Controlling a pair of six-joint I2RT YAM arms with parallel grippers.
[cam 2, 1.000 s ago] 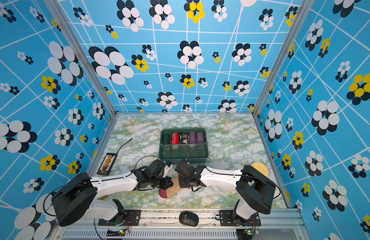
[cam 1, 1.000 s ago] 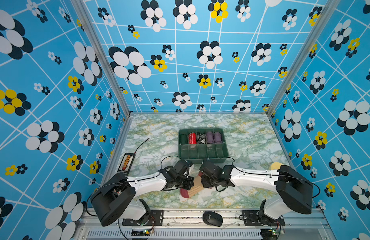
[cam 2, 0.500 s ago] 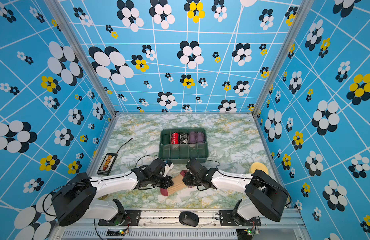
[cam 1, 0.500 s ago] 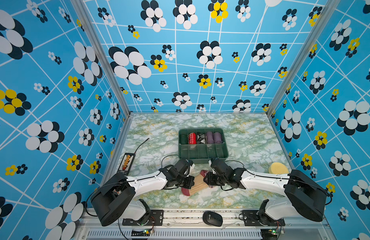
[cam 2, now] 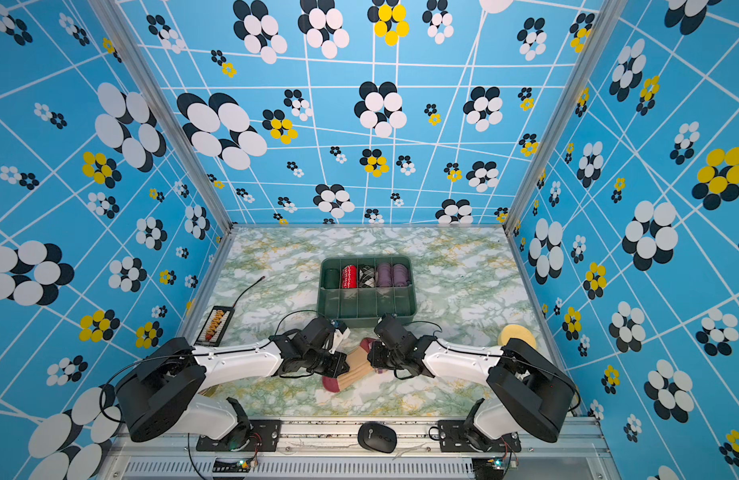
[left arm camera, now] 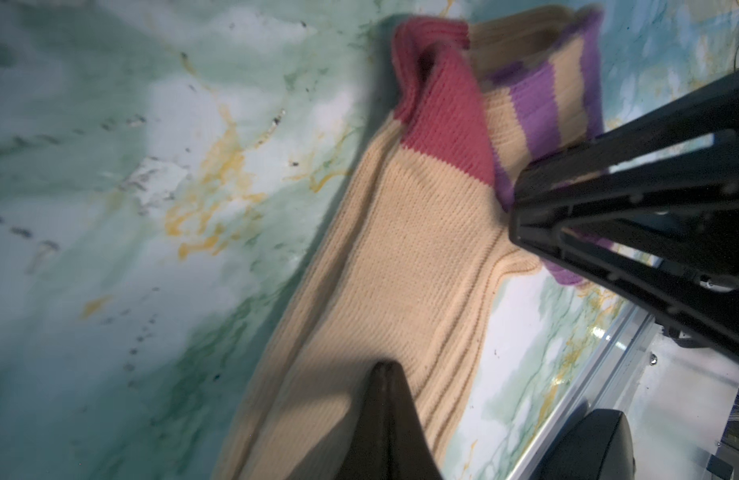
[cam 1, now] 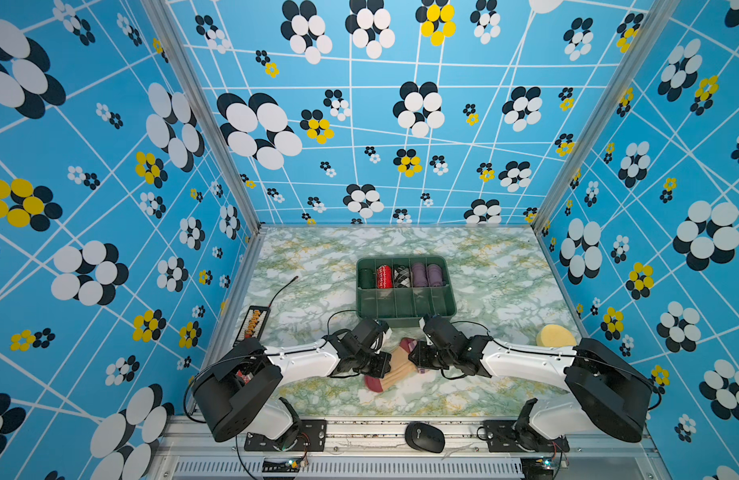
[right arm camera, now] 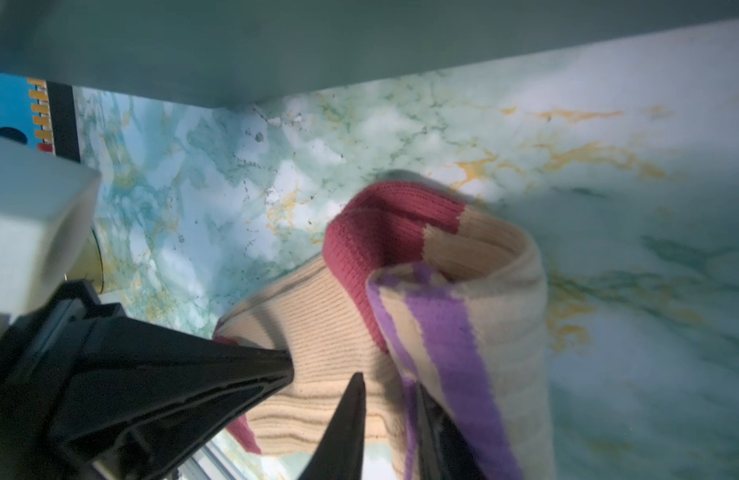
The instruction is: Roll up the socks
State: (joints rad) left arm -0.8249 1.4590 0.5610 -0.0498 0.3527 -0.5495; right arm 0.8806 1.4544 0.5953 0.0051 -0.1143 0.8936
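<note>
**Right gripper** (right arm camera: 388, 380): fingers set narrowly apart with the purple-striped cuff fabric between them, read as a pinch on the turned-over cuff end of the socks (cam 1: 394, 365).

**Left gripper** (left arm camera: 385, 368): fingers pressed together into a single wedge. The tip rests on the tan ribbed leg, apparently pinning it to the table. Whether any fabric is caught between the fingers cannot be told.

**The socks:** they lie near the front edge of the marbled tabletop (cam 1: 317, 266), between the two arms and just near of the green tray (cam 1: 401, 305). The pair runs diagonally, with the cuff end far and right under the right gripper and the maroon toe (cam 1: 374, 384) near and left. At the cuff end the maroon band and striped section are lifted and curled back over the tan leg. From there to the toe the fabric lies flat.

**Progress (judged):** the roll is barely begun, at roughly the first turn. Winding the fold along the whole flat length to the toe remains.

**Surroundings:** the tray's far row holds other rolled socks and its near row is bare. A yellow sponge (cam 1: 554, 336) sits well to the right.
</note>
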